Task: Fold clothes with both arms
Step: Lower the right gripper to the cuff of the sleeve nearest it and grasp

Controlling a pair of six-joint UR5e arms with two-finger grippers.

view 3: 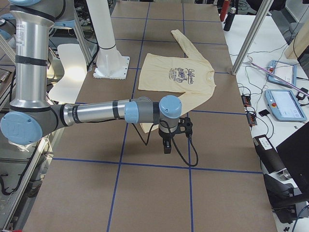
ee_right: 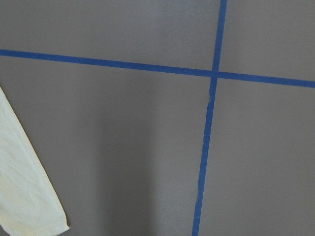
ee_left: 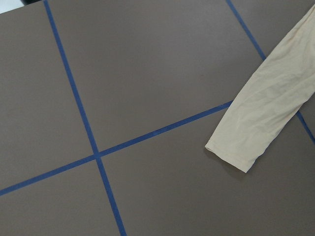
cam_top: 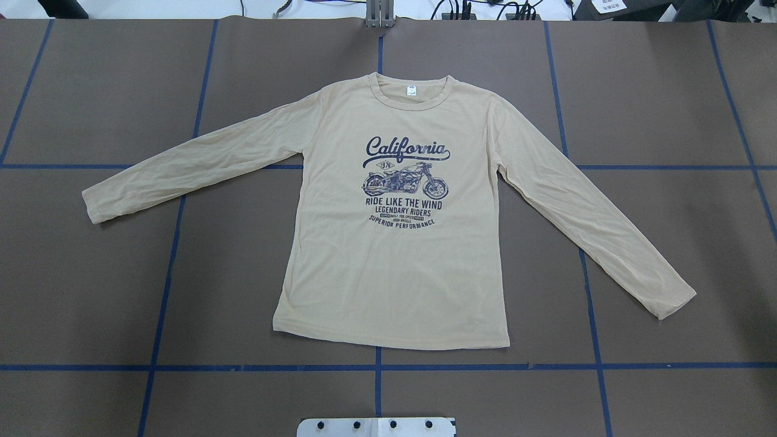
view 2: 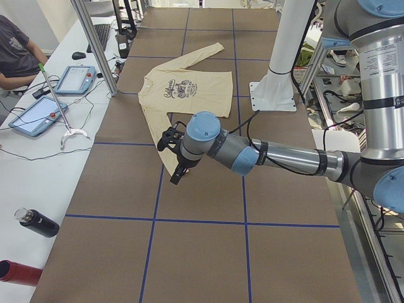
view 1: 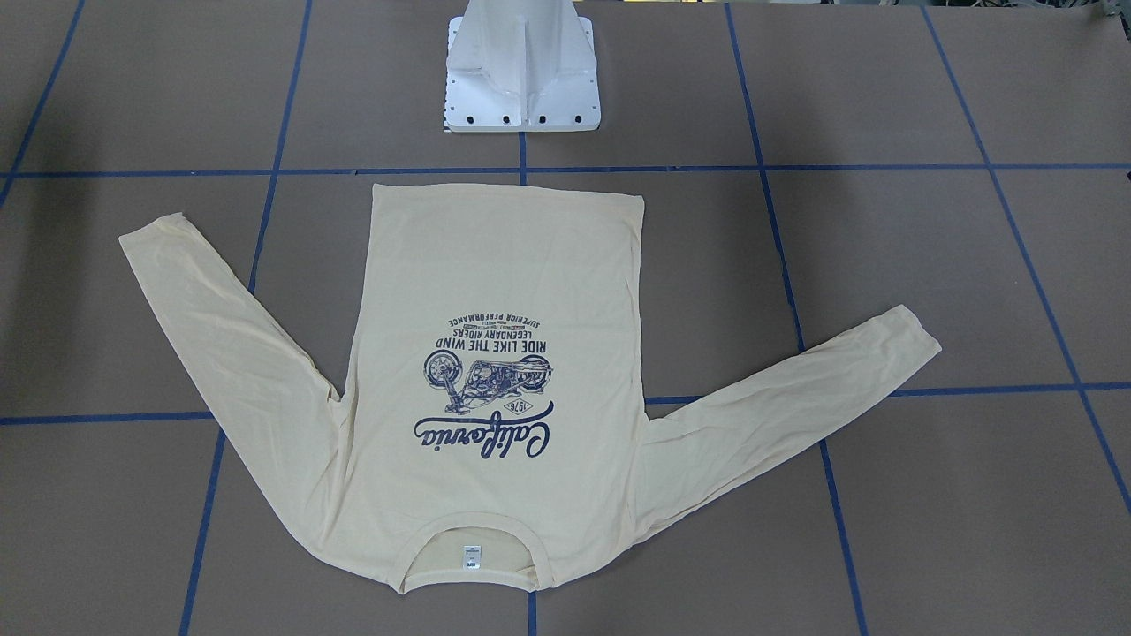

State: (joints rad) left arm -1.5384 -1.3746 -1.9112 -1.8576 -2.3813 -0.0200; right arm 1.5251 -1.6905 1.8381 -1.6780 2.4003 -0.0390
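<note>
Front-facing: the T-shirt (view 1: 495, 371) lies flat on the surface (view 1: 928, 265), print up, hem toward the pedestal (view 1: 521, 79).

Overhead: its right cuff (cam_top: 671, 300) sits farther from the pedestal than its left cuff (cam_top: 97, 206).

Side views: my left hand (view 2: 177, 175) and right hand (view 3: 166, 147) hang out beyond the pedestal's sides, near those cuffs. Both are released.

Wrist views: only sleeve ends show.

Mirrored grabs on these uneven sleeves could skew my fold.

The left gripper (view 2: 177, 175) hides the T-shirt (cam_top: 394, 255)'s near cuff; the right gripper (view 3: 166, 146)'s wrist crosses its other sleeve; both are open; its neck tag (cam_top: 412, 91) print is too small
</note>
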